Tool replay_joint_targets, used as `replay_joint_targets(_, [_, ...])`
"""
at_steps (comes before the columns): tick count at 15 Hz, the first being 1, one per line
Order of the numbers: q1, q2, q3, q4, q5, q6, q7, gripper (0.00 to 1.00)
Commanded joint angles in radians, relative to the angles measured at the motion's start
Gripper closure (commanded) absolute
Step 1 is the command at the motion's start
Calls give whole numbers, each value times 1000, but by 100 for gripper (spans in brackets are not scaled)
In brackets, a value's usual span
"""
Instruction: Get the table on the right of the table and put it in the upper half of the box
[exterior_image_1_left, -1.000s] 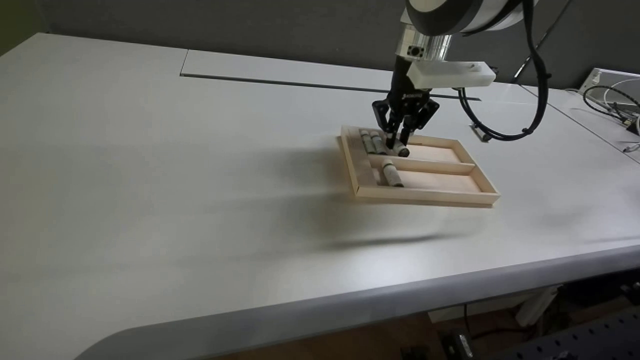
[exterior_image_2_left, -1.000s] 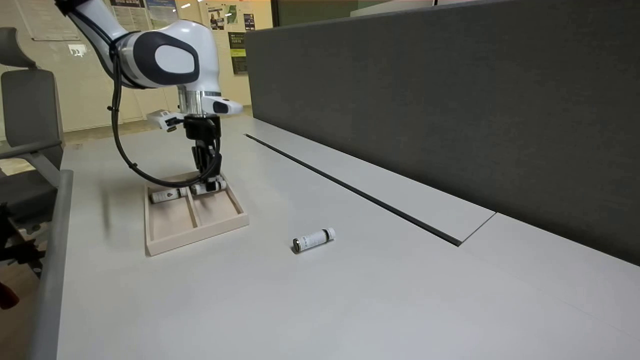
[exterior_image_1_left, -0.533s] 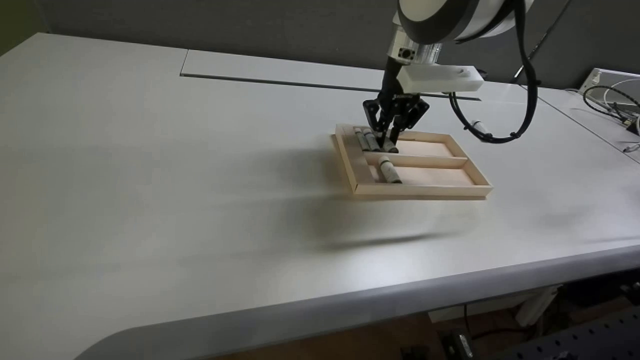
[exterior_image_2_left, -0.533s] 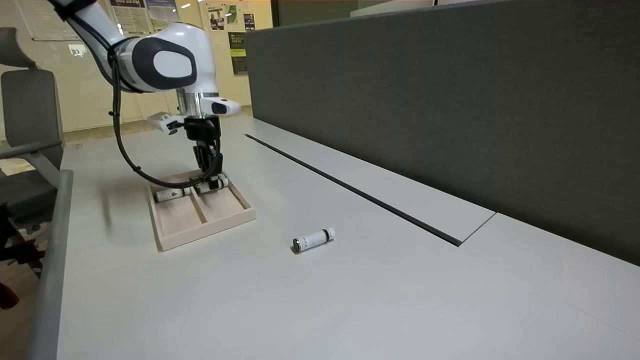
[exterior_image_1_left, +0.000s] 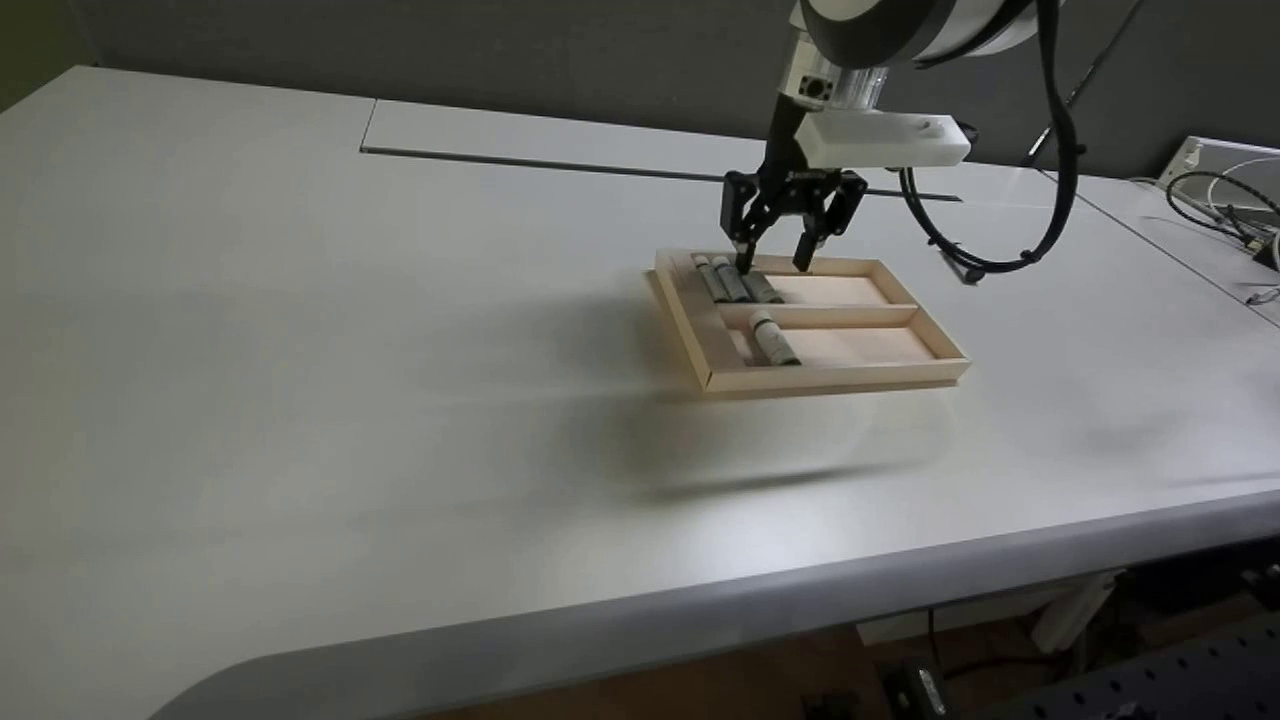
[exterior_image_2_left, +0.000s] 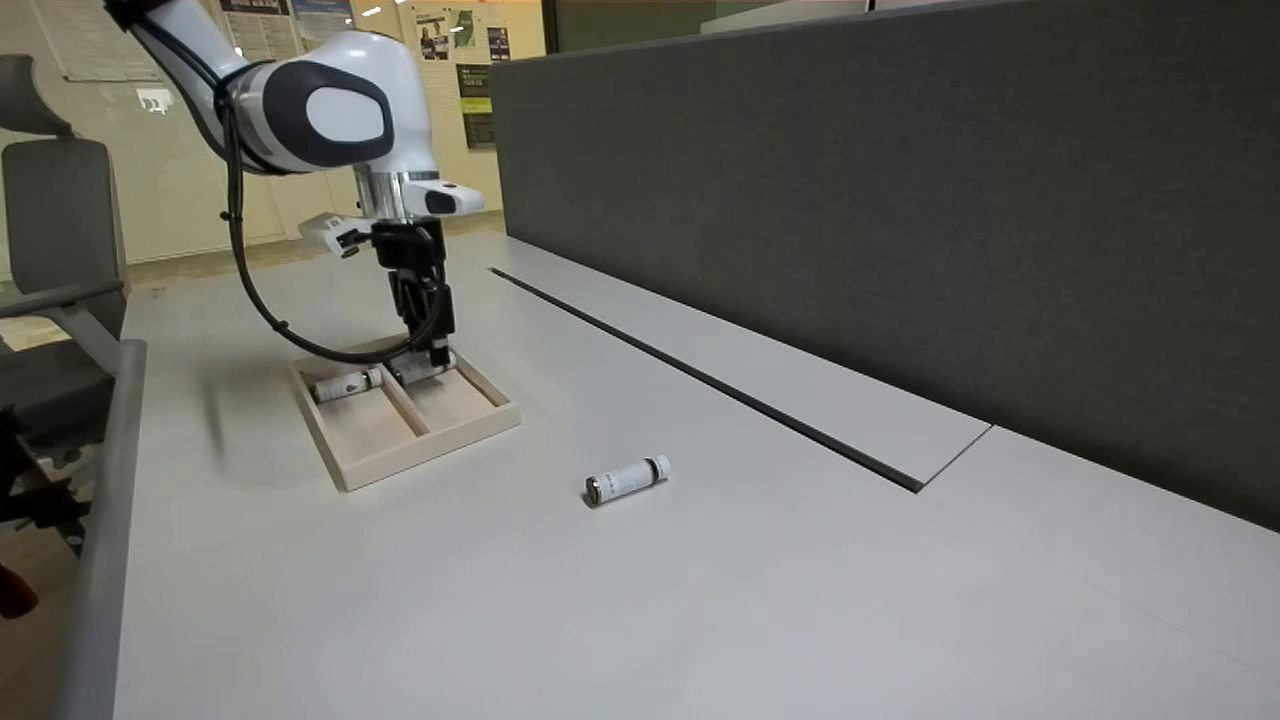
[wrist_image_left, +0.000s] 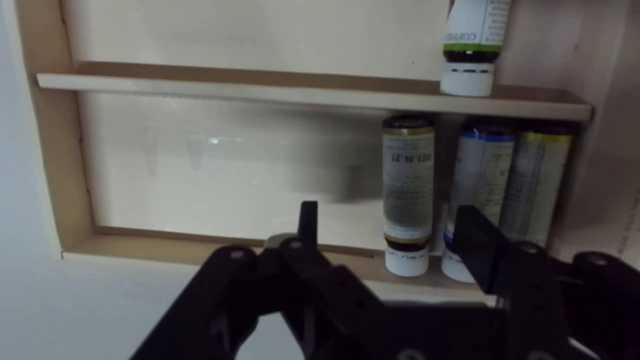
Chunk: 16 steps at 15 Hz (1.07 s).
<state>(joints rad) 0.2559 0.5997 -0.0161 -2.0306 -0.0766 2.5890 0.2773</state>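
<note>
In an exterior view we see the gripper (exterior_image_1_left: 773, 262) with its two fingers (exterior_image_1_left: 804, 250) spread wide, by the far wall of a wooden box (exterior_image_1_left: 840, 377). The box sits on a white table (exterior_image_1_left: 300, 400), and a low wooden strip (exterior_image_1_left: 850, 316) cuts the box into two halves. We count three bottles (exterior_image_1_left: 731, 281) lying side by side at the left end of the far half, and a lone bottle (exterior_image_1_left: 775, 340) lying at the left end of the near half. In an exterior view we see a loose bottle (exterior_image_2_left: 628, 481) on its side on the table, well apart from the box, and a gray chair (exterior_image_2_left: 65, 220) past the table's edge. The gripper is turned sideways to us here, so we cannot tell how far its fingers spread. In the wrist view we see the fingers far apart, and the gold-banded bottle (wrist_image_left: 408, 185) shows in the gap between them. It lies in the far half with the blue-banded bottle (wrist_image_left: 481, 167) and the yellow-banded bottle (wrist_image_left: 540, 180). The finger on the right of this view hides part of the blue-banded bottle, and we cannot tell if they touch. The lone bottle has a green band, and its white cap (wrist_image_left: 467, 80) reaches over the wooden strip.
</note>
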Motion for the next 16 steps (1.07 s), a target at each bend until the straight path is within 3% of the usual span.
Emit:
replay_joint_targets(1, [1, -60, -14, -33, -6, 2, 27, 53])
replay_joint_targets(7, [-15, -54, -22, -25, -1, -10, 28, 96])
replay_joint_targets(16, [-25, 7, -9, -7, 17, -48, 19, 100])
